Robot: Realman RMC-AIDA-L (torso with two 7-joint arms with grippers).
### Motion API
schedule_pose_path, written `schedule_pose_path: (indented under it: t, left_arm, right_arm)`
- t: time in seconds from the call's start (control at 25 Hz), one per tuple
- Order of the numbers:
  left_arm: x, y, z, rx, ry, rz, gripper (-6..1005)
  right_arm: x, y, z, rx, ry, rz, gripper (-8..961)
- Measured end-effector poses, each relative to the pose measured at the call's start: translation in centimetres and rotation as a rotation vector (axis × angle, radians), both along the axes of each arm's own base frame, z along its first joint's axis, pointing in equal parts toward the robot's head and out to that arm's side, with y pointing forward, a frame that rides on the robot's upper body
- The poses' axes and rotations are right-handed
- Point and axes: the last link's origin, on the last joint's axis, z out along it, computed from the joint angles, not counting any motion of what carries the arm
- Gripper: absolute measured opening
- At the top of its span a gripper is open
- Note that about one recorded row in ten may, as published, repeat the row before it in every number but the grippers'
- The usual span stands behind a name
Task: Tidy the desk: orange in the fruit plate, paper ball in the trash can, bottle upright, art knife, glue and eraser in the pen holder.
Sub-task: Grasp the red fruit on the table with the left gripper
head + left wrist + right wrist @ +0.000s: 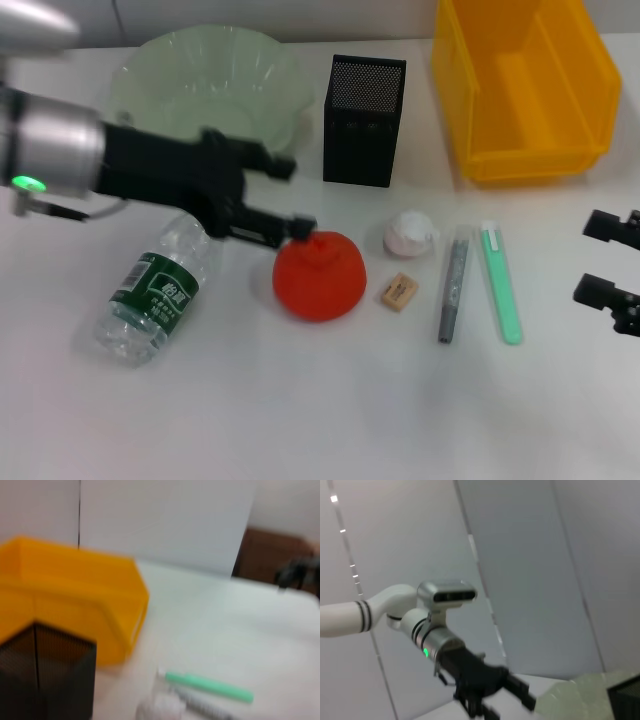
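The orange (pixel 320 278) lies at the table's middle. My left gripper (pixel 295 197) is open just above its far-left top, with the lower fingertip (pixel 303 226) at the orange's top; it also shows in the right wrist view (pixel 495 692). The clear bottle (pixel 155 292) lies on its side to the left. The paper ball (pixel 410 233), eraser (pixel 399 291), grey glue stick (pixel 453 285) and green art knife (pixel 500 285) lie to the right. The green fruit plate (pixel 160 70), black mesh pen holder (pixel 365 122) and yellow trash bin (pixel 525 160) stand behind. My right gripper (pixel 605 260) is open at the right edge.
The left wrist view shows the yellow bin (pixel 75 595), the pen holder (pixel 45 675), the green knife (pixel 210 686), the grey glue stick (pixel 205 709) and the paper ball (pixel 160 711). Bare white table lies in front of the objects.
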Motion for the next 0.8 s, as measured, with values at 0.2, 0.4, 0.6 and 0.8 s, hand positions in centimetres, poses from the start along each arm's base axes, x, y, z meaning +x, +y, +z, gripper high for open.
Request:
schedule_pose_path:
  t: [0.2,0.4,0.6,0.8]
  left_arm:
    - [-0.9,0.2,-3.9,-0.012,0.116,0.009,790]
    - [-1.7,0.5,-5.7,0.017,0.168,0.019,788]
    - [-2.5,0.3,-6.2,0.041,0.168,0.033,702]
    - [-2.6,-0.2,-6.0,0.042,0.118,0.047,516]
  right_arm:
    - [0.8,-0.2,-0.4,0.006,-0.002,-0.060,817]
    - [1.0,0.0,-1.0,0.008,0.005,-0.088,812]
    - [0.9,0.3,-1.3,0.006,-0.001,-0.090,806]
    - [0.9,0.3,-1.3,0.006,-0.002,-0.092,801]
